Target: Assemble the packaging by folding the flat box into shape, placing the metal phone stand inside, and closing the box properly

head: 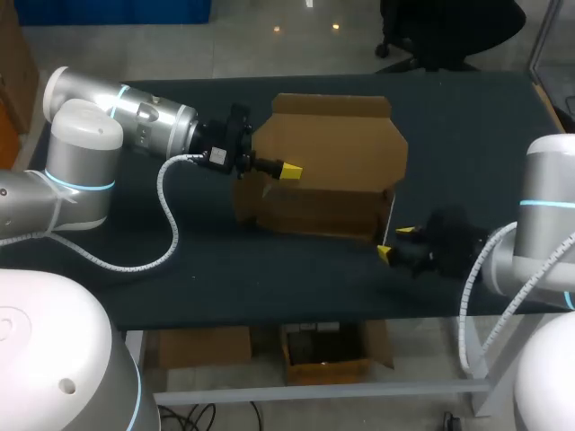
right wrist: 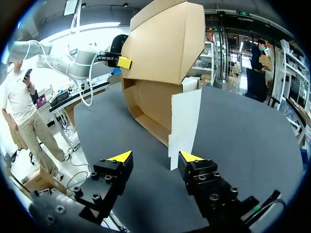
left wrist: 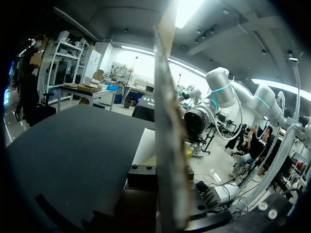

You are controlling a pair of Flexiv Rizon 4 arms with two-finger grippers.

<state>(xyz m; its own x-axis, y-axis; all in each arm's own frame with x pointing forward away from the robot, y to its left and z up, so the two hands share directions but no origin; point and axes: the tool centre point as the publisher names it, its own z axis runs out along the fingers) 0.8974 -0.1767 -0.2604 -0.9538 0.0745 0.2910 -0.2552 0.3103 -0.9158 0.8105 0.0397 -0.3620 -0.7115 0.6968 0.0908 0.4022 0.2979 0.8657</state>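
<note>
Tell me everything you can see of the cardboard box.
The cardboard box is plain brown card, partly folded into shape, standing near the middle of the dark table. Its open side faces the right arm and shows a bare brown inside. A broad top flap with cut corners is raised over it, and the left claw grips that flap's edge. A white panel stands at the box's near corner, just ahead of the open right claw.
</note>
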